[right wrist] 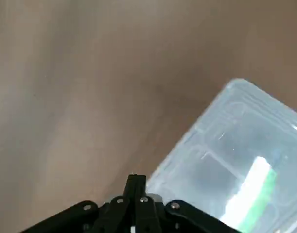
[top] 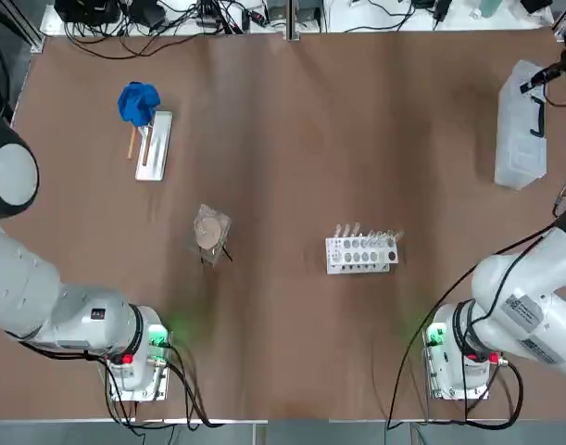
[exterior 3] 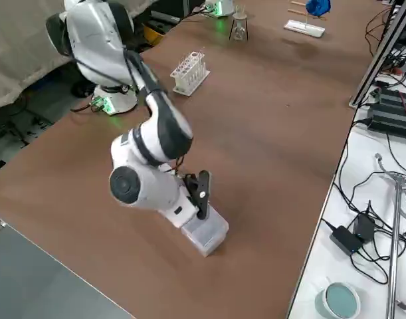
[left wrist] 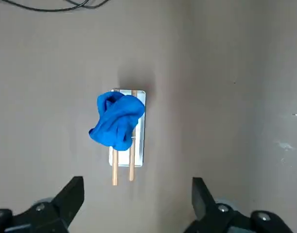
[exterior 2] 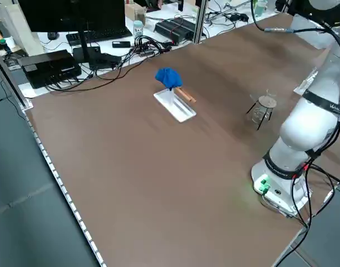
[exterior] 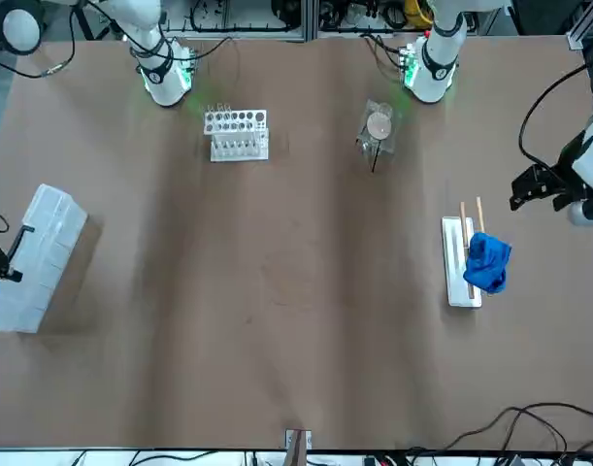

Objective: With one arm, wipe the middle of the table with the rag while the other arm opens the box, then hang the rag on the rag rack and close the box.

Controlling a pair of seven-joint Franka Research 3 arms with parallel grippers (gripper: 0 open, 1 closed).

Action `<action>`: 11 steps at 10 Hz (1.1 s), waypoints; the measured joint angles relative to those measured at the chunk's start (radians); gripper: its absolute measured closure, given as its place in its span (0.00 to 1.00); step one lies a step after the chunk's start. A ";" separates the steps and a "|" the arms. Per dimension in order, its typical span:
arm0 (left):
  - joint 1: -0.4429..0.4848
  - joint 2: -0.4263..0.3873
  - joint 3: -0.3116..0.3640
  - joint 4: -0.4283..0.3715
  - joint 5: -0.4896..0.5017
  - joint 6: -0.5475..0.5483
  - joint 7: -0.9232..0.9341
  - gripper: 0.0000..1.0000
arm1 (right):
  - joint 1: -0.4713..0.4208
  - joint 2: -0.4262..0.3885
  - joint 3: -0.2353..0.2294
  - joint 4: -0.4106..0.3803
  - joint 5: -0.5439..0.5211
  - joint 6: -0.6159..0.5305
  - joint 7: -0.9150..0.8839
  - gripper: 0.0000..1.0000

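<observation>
While racked, rag (left wrist: pixel 117 120) faces left gripper (left wrist: pixel 137 201).

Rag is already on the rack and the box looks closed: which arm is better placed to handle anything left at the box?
Right. The right gripper, shut, sits at the box; the left gripper hangs open above the rag.

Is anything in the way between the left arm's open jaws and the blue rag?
Nothing visible is. The left gripper hangs open above the rag, which is draped over the rods of the rag rack. Only bare table shows around them. The wrapped round item sits off to the side.
</observation>
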 joint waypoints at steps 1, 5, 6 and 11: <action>0.009 -0.003 0.003 -0.001 0.000 0.000 -0.001 0.02 | 0.039 -0.055 0.001 0.025 -0.074 -0.058 0.104 0.99; 0.055 -0.005 0.006 -0.004 0.004 0.006 -0.001 0.02 | 0.274 -0.296 0.004 0.051 -0.301 -0.181 0.551 0.88; 0.059 -0.006 0.007 -0.004 0.007 0.006 -0.001 0.02 | 0.329 -0.323 0.005 0.050 -0.346 -0.217 0.652 0.73; 0.065 -0.008 0.006 -0.004 0.008 0.006 -0.001 0.02 | 0.471 -0.514 0.004 -0.079 -0.426 -0.278 0.879 0.00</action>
